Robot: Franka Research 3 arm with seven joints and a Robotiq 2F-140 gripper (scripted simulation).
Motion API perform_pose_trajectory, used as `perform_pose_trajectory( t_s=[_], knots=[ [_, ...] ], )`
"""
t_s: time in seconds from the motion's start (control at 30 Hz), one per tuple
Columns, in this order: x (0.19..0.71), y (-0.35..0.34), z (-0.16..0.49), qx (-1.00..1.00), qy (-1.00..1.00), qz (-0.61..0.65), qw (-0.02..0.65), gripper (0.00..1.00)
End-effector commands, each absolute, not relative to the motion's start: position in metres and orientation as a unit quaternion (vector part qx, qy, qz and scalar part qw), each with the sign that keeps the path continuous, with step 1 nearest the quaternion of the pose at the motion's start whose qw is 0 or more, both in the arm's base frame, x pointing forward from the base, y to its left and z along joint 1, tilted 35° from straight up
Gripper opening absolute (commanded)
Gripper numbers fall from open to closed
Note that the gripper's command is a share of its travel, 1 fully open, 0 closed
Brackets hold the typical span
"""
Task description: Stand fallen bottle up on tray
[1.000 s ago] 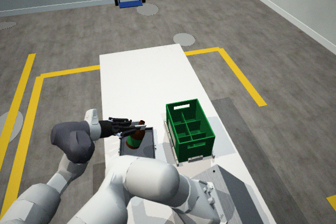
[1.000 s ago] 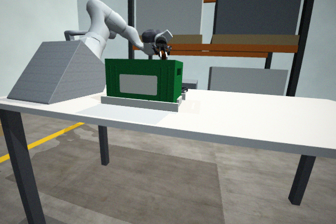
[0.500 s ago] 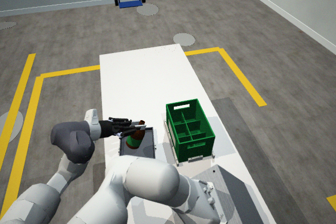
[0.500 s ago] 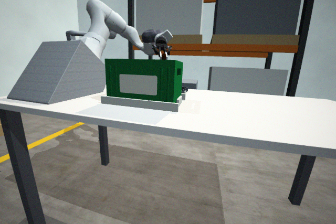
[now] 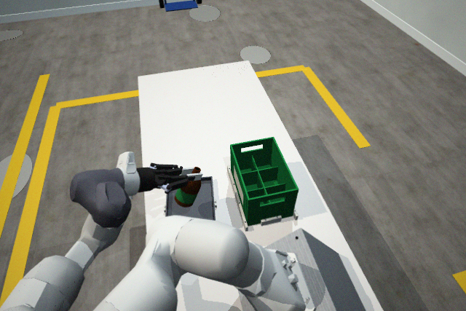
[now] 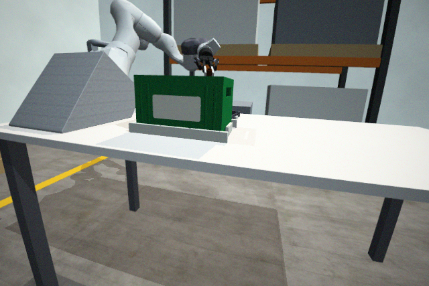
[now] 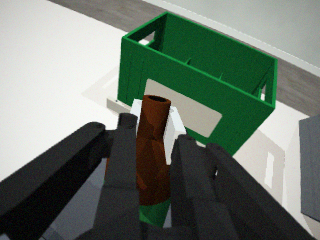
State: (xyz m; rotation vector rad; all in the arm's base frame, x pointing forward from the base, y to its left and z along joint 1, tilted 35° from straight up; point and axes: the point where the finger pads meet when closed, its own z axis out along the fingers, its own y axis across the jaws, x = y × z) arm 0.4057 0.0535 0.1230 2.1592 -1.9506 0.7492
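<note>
The brown bottle with a green label (image 5: pixel 191 188) (image 7: pixel 152 175) is tilted, neck up and leaning toward the crate side, with its base toward the tray. In the exterior view only its neck (image 6: pixel 208 72) shows above the crate. My gripper (image 5: pixel 195 173) (image 6: pixel 208 70) (image 7: pixel 152 115) is shut on the bottle's neck, coming in from the side away from the crate. The base appears to be above the grey tray (image 5: pixel 207 194) (image 7: pixel 75 215); the exact gap cannot be told. The green crate (image 5: pixel 272 207) (image 6: pixel 179 85) (image 7: pixel 200 87) stands upright beside the tray.
The crate has empty compartments and sits among low pale rails (image 5: pixel 240 211) (image 6: pixel 176 132). A grey sloped block (image 5: pixel 312 258) (image 6: pixel 69 92) stands on the robot's side of the crate. The arm's links (image 5: pixel 210 250) cover the tray's near end in the top view.
</note>
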Motion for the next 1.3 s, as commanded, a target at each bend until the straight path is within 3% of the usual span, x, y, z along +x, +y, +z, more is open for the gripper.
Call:
perform_pose_trajectory(
  t_s=[0.0, 1.27],
  knots=[
    [0.4058, 0.0525, 0.1237, 0.713, -0.65, 0.253, 0.072, 0.0],
    [0.4052, 0.0551, 0.1226, 0.691, -0.642, 0.309, 0.123, 0.0]
  ],
)
